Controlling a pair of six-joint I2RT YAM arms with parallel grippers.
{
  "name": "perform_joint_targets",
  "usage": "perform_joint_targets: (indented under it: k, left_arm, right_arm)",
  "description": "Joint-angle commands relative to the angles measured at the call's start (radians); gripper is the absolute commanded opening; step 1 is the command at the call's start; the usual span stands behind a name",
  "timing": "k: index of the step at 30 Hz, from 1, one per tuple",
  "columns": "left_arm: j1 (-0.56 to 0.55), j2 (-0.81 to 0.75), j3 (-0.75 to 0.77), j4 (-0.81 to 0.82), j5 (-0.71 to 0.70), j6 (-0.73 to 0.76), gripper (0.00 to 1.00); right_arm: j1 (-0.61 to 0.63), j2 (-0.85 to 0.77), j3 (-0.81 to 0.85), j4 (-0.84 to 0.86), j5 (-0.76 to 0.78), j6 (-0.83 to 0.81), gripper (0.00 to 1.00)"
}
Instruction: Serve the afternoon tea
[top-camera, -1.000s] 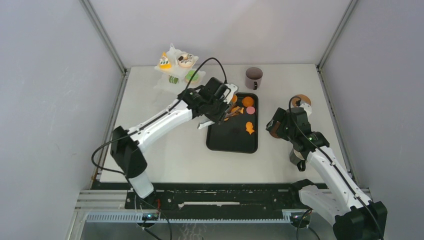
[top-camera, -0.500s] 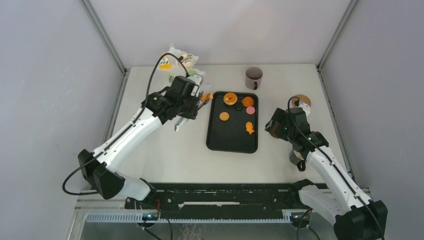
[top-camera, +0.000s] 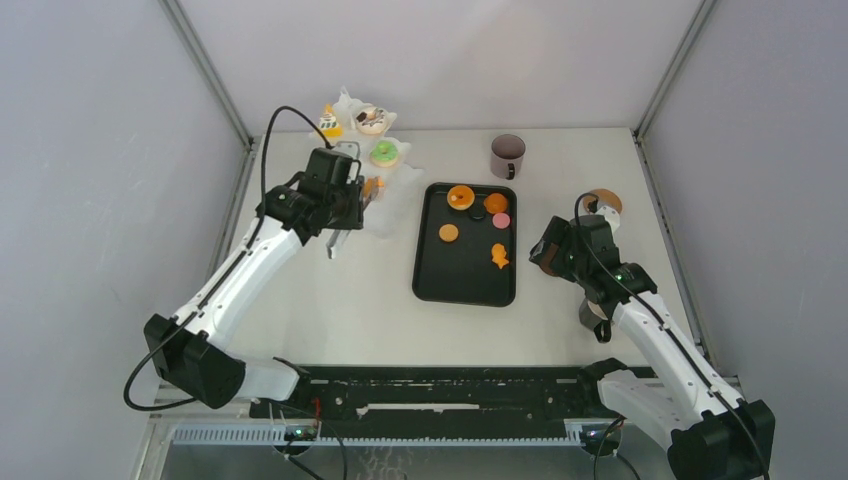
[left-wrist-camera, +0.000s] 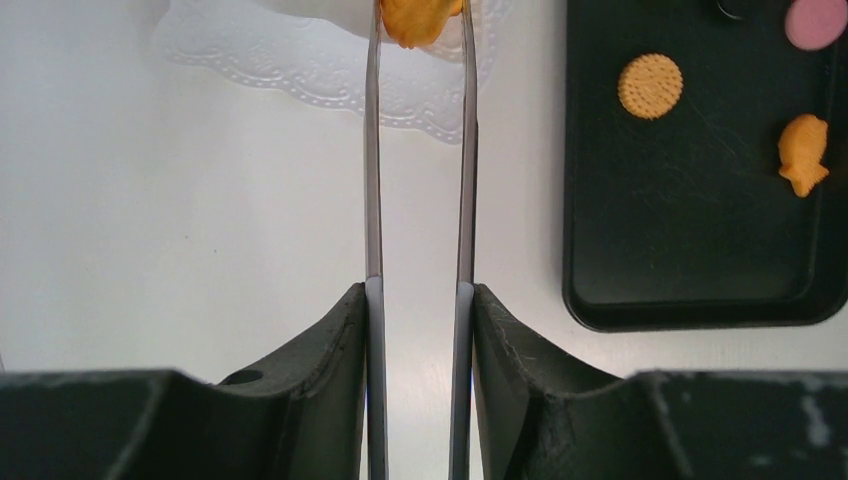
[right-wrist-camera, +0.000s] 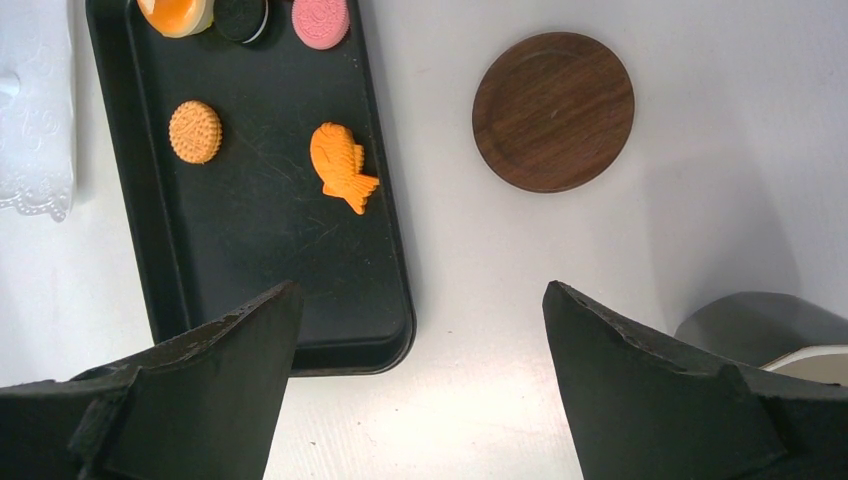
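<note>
Swinging the left gripper (top-camera: 371, 187) off the tray (left-wrist-camera: 690, 270) and across to the stand (left-wrist-camera: 250, 45) over the last second, while keeping the right gripper (right-wrist-camera: 420, 290) parked. Now pinching an orange pastry (left-wrist-camera: 412, 18) at the very tips of the long thin fingers (left-wrist-camera: 372, 150), held almost parallel and only narrowly apart, clamped on its two sides. Hanging it over the stand's lace-edged tier, just ahead of and beneath the tips, with the tray off to their right. Not showing the pastry's long axis, nor whether it is touching the tier. Probably needing only a short lowering, then a release. Holding the right gripper spread wide and empty, with the fish pastry (right-wrist-camera: 342, 165) ahead-left and the coaster (right-wrist-camera: 553, 110) ahead-right.
</note>
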Motion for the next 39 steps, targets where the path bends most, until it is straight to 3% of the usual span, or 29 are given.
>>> perform_joint_targets:
  k: [1, 8, 19, 30, 39]
  left_arm:
    - [0.05, -0.029, -0.025, 0.114, -0.016, -0.035, 0.05]
    - [0.082, 0.015, -0.002, 0.143, -0.04, -0.042, 0.1]
    - [0.093, 0.052, 0.02, 0.154, -0.02, -0.037, 0.45]
    - [0.092, -0.009, 0.038, 0.122, -0.023, -0.018, 0.51]
    - [0.088, -0.103, -0.02, 0.069, 0.097, -0.009, 0.43]
  right_arm:
    - [0.005, -0.009, 0.018, 0.04, 0.011, 0.002, 0.98]
    - [0.004, -0.01, 0.018, 0.044, 0.01, -0.002, 0.98]
    - [0.005, -0.018, 0.018, 0.038, 0.013, -0.003, 0.98]
    - [0.008, -0.016, 0.018, 0.036, 0.011, 0.004, 0.98]
    - [0.011, -0.014, 0.018, 0.028, 0.02, 0.009, 0.98]
